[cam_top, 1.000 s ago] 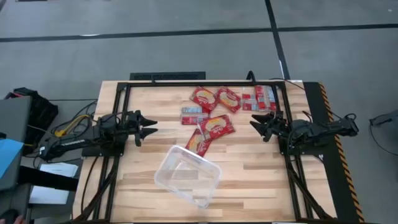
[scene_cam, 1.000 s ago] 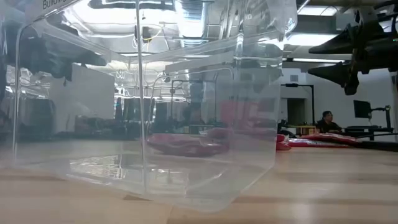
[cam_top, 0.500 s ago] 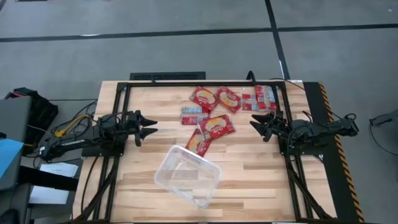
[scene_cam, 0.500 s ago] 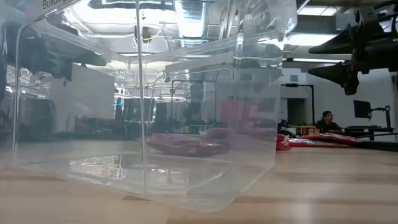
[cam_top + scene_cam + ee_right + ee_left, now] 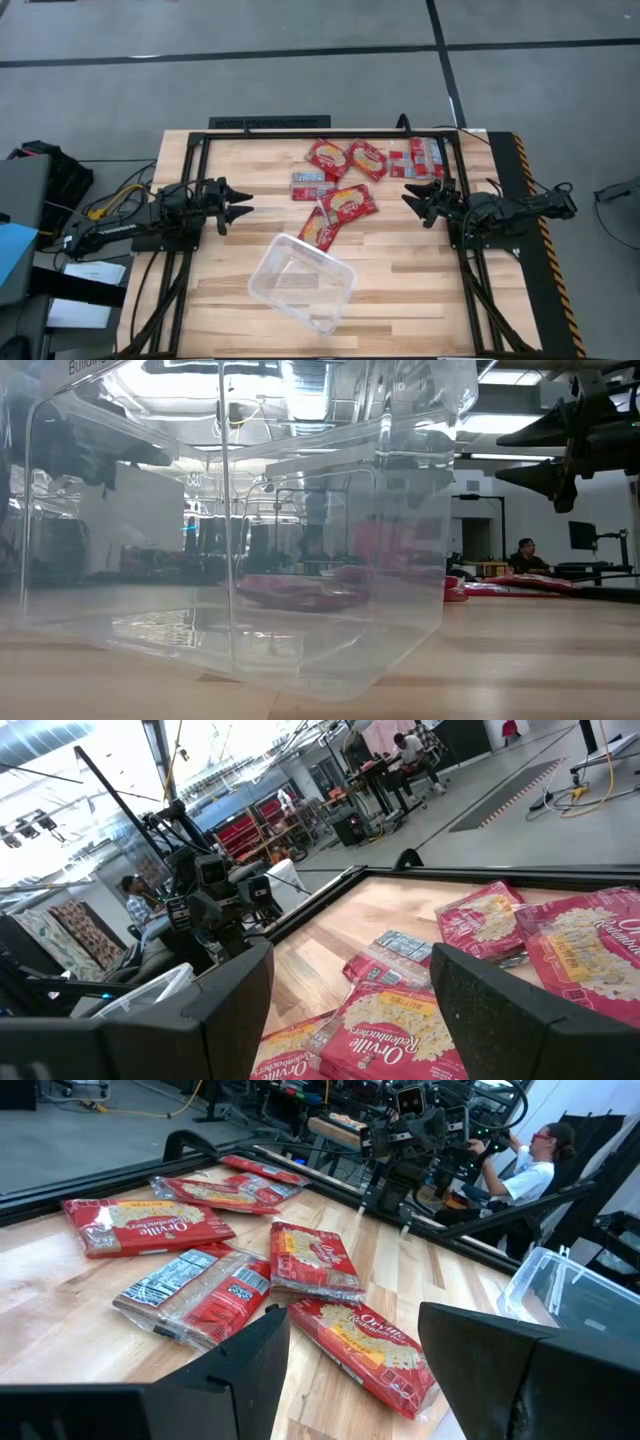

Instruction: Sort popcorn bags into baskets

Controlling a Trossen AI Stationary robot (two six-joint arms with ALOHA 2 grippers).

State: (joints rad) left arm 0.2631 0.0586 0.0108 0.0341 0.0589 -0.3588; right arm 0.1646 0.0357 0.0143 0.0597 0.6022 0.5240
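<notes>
Several red popcorn bags (image 5: 343, 180) lie flat on the wooden table's far middle; they also show in the left wrist view (image 5: 300, 1280) and the right wrist view (image 5: 480, 960). One bag (image 5: 318, 229) lies with its near end beside the clear plastic tub (image 5: 301, 282), which stands at the near middle and fills the low view (image 5: 230, 530). My left gripper (image 5: 243, 204) is open and empty at the table's left. My right gripper (image 5: 408, 195) is open and empty at the right, next to the bags.
A black metal frame (image 5: 330, 126) runs along the table's far edge and sides. People sit in the room beyond the table (image 5: 520, 1165). Bare wood lies at the near left and near right of the tub.
</notes>
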